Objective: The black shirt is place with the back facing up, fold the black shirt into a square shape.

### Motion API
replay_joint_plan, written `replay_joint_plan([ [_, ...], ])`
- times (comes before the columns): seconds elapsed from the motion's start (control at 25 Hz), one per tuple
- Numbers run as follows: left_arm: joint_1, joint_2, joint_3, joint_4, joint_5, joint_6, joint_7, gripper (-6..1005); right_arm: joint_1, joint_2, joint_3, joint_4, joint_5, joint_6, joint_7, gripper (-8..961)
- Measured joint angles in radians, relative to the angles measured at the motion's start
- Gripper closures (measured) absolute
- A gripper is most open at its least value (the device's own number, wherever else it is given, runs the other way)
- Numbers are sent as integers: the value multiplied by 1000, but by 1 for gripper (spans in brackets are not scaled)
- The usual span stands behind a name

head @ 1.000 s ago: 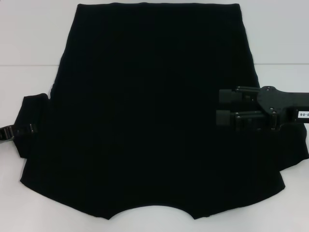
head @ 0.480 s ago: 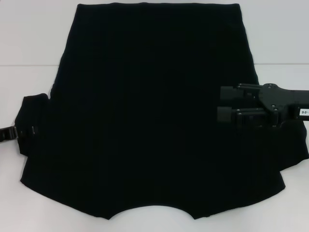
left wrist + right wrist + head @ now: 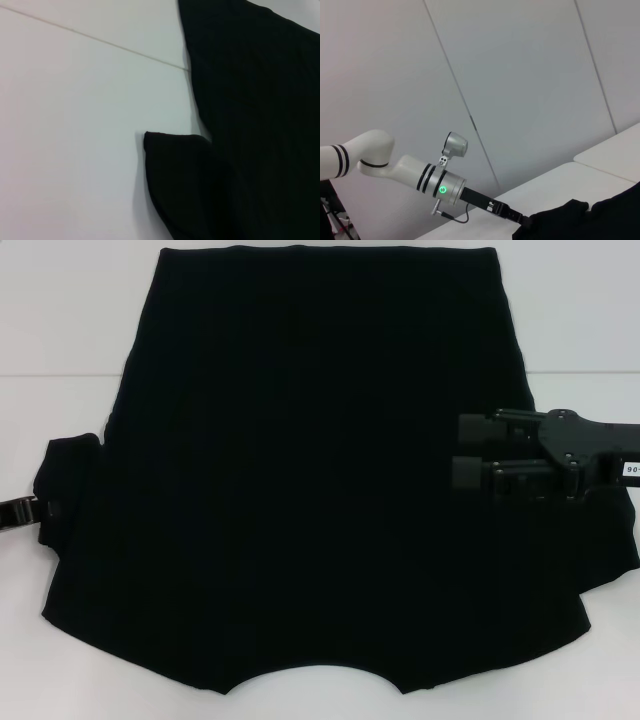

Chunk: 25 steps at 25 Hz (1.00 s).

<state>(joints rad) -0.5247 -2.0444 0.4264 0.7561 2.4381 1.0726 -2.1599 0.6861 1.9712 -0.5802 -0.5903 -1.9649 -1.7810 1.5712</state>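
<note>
White table (image 3: pixel 70 320) with a thin seam line (image 3: pixel 60 375) across it, grey panelled wall (image 3: pixel 520 75) behind the table.

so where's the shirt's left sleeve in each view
Head view: the left sleeve of the black shirt juts out at the left edge, with the left gripper at its tip.
Left wrist view: the sleeve is the flap at lower centre.
Right wrist view: the sleeve is bunched at the left arm's end.
Shared landmark: the white table.
</note>
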Motion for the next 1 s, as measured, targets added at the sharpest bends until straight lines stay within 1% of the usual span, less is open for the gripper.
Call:
replay_joint_plan([
  [0.24, 0, 1, 1, 1, 1, -12, 3, 897, -1, 0, 6, 0, 0, 0, 0, 37],
  [0.44, 0, 3, 3, 13, 8, -24, 6, 973, -2, 0, 10, 5, 0, -1, -1, 37],
  [1.0, -37, 14, 9, 42, 72, -138, 49, 956, -3, 17, 12, 9, 0, 4, -2, 38],
])
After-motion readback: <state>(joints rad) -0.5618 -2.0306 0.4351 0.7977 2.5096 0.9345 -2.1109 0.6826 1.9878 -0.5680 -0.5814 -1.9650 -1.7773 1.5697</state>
